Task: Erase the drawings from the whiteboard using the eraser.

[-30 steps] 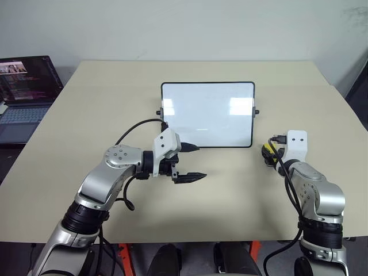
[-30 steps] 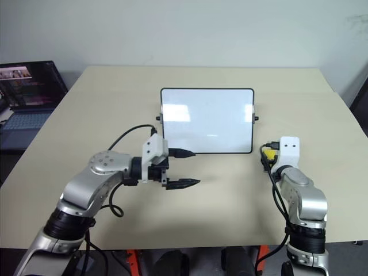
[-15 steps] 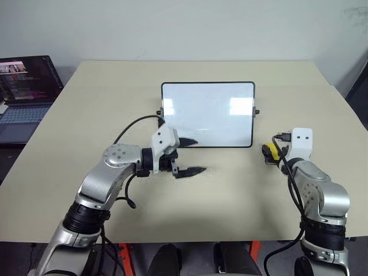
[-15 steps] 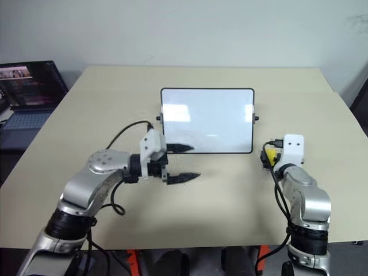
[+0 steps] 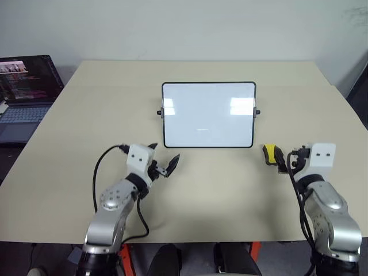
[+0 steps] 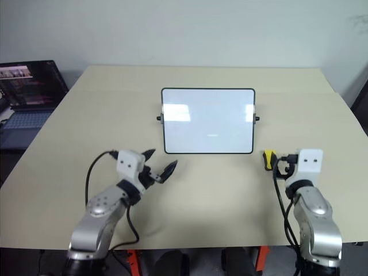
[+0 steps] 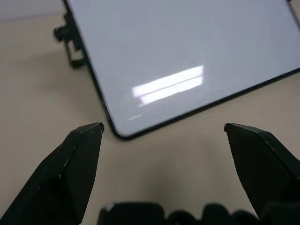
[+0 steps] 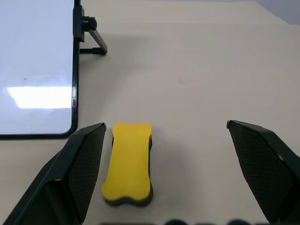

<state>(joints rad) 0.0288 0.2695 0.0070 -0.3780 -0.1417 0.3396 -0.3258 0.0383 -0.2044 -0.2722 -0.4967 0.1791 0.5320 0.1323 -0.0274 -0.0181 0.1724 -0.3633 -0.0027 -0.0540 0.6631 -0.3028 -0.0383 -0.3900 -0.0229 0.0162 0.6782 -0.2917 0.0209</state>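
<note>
The whiteboard (image 5: 208, 115) stands propped at the table's middle, white and glossy with glare patches. No drawings are seen on it: its face shows just a faint short streak near the centre. The eraser (image 5: 270, 154), a yellow block with a dark underside, lies flat on the table right of the board's lower right corner. My right gripper (image 8: 166, 124) is open just right of the eraser (image 8: 127, 161), which lies loose close to one finger. My left gripper (image 5: 163, 161) is open and empty, in front of the board's lower left corner (image 7: 117, 133), pointing at it.
An open laptop (image 5: 26, 86) sits beyond the table's left edge. The beige table (image 5: 218, 195) spreads wide around the board. Small black knobs (image 5: 159, 112) stick out at the board's sides.
My left arm swung away from the board's front, back and to the left, and now points forward. My right gripper drew back from the eraser, which stays where it was on the table.
</note>
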